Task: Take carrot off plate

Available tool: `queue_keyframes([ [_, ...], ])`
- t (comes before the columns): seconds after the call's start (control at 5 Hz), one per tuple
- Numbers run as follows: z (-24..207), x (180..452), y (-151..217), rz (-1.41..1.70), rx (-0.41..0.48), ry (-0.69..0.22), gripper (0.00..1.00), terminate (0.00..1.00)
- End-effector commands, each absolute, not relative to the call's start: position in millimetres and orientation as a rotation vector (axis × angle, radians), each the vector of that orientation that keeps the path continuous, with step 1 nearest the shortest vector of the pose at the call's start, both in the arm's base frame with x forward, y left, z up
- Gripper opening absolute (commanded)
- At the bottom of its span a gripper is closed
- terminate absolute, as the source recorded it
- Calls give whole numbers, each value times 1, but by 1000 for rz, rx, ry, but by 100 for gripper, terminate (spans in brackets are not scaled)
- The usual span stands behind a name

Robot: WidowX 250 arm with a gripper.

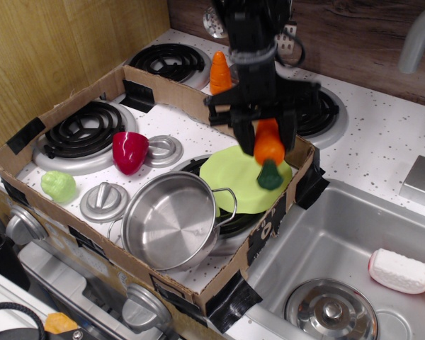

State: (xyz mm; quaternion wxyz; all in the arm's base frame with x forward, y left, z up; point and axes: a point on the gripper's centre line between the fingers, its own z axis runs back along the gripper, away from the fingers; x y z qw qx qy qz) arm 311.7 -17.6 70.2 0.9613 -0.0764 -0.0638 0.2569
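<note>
Claw (266, 134), black, two-fingered, hangs from the dark arm above the far right part of the cardboard tray; its fingers are clamped on the long glossy orange plastic carrot (268, 146), one finger on each side of the orange body; carrot hangs near-vertical, dark green stub pointing down, thin end hidden up between the fingers; carrot is clear of the plate, held in the air over the plate's right edge, not touching it.

Round shallow lime-green plastic plate (235, 180) lies flat on a black coil burner at the right end of the tray, its surface bare; shiny steel pot (170, 221) with wire handles sits just beside the plate on its near-left, rim overlapping the plate's edge in this view.

Low-walled brown cardboard tray (71, 106) with black tape at the corners rests on the white speckled toy-stove desk (382, 142); inside it, left of the pot: dark red plastic cup-shaped piece (130, 151), pale green lumpy toy (58, 185), two grey round knobs (105, 201).

Short stubby orange cone (220, 73) stands upright behind the tray's far wall, between the two rear burners; steel sink (340, 255) to the right holds a white scrubber-like block (400, 270) and a round metal lid (331, 309).
</note>
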Motion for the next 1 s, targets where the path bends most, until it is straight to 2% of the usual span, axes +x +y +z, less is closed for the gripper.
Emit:
queue_keyframes([
  [0.0, 109, 326, 13, 880, -112, -191, 0, 0],
  [0.2, 112, 329, 33, 1011, -6, -184, 0, 0],
  [0.4, 111, 332, 59, 1198, 52, -123, 0, 0],
  [0.6, 105, 338, 87, 1214, 99, -204, 0, 0],
  [0.8, 89, 340, 110, 1339, 99, -187, 0, 0],
])
